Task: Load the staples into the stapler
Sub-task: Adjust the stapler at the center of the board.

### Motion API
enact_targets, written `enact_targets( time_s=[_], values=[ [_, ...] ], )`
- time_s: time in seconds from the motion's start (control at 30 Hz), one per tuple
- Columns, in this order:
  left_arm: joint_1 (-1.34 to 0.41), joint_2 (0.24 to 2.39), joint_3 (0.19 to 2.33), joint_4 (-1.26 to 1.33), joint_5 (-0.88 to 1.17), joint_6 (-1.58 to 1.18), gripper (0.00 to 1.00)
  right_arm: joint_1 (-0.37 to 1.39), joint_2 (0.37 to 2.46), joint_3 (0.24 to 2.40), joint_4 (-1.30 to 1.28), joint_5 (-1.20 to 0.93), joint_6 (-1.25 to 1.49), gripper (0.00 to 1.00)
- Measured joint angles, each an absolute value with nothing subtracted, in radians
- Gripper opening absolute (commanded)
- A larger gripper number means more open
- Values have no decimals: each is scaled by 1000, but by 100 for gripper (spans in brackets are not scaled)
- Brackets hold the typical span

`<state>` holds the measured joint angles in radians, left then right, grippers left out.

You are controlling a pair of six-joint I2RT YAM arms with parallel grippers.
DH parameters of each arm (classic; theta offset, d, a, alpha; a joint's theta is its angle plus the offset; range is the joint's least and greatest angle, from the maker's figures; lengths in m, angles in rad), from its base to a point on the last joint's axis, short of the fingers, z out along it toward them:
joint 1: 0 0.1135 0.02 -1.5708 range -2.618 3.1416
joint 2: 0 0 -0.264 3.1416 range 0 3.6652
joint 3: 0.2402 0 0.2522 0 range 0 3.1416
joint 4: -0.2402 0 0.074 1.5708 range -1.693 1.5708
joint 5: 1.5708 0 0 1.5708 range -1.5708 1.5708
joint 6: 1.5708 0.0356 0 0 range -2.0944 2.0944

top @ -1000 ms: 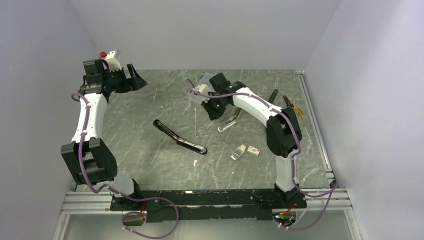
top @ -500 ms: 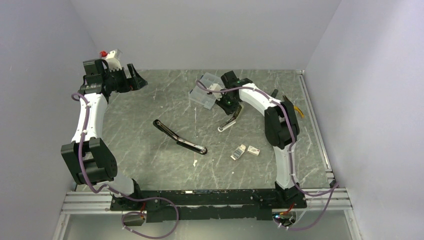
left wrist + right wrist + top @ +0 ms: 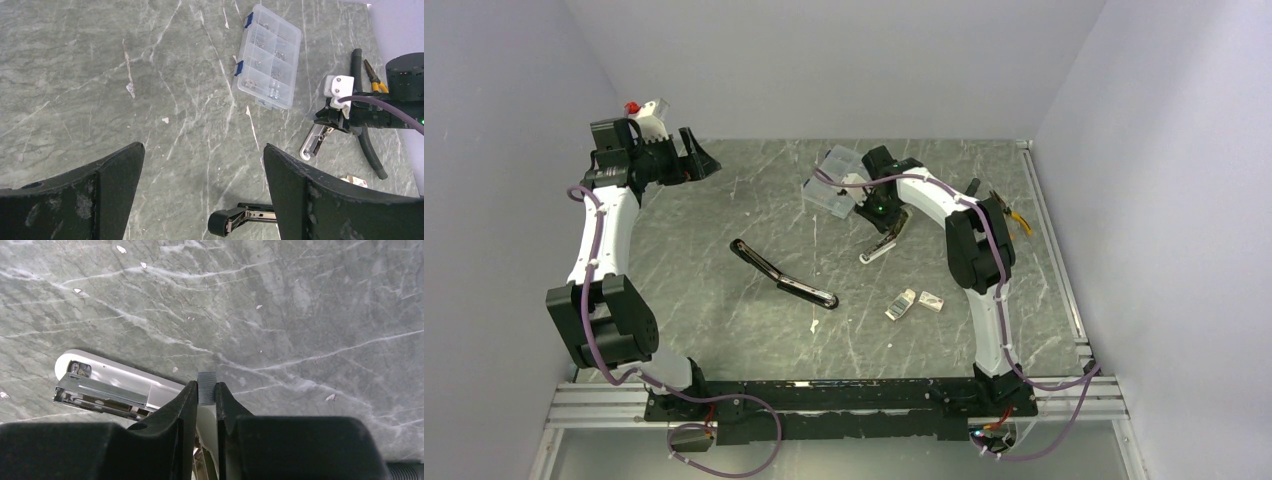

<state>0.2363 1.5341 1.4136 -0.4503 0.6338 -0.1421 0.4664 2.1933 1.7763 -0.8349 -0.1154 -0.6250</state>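
Observation:
My right gripper (image 3: 206, 387) is shut on a short grey ribbed strip of staples (image 3: 206, 381) that sticks out past its fingertips. Just below and left of it lies a silvery-white stapler (image 3: 107, 382), opened, its metal channel showing. From above, this gripper (image 3: 882, 213) hangs over the stapler (image 3: 876, 248) behind the table's middle. A black stapler (image 3: 784, 277) lies opened flat mid-table. The white staple box, as sleeve (image 3: 902, 304) and tray (image 3: 931, 302), rests at the front right. My left gripper (image 3: 697, 157) is raised at the back left, open and empty.
A clear compartment case (image 3: 832, 186) lies just left of my right wrist. Pliers with yellow handles (image 3: 1014, 215) and a black hose (image 3: 367, 145) lie at the right. A small white scrap (image 3: 813, 325) sits in front of the black stapler.
My right wrist has shifted right and slightly back, uncovering the compartment case, and its elbow has swung in. The left arm has not moved.

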Motion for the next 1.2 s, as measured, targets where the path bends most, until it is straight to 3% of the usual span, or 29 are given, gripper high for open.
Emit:
enact_targets(
  time_s=[1.2],
  values=[
    [236, 1535, 1410, -432, 651, -140, 94, 535, 2077, 1544, -825, -104, -519, 11]
  ],
)
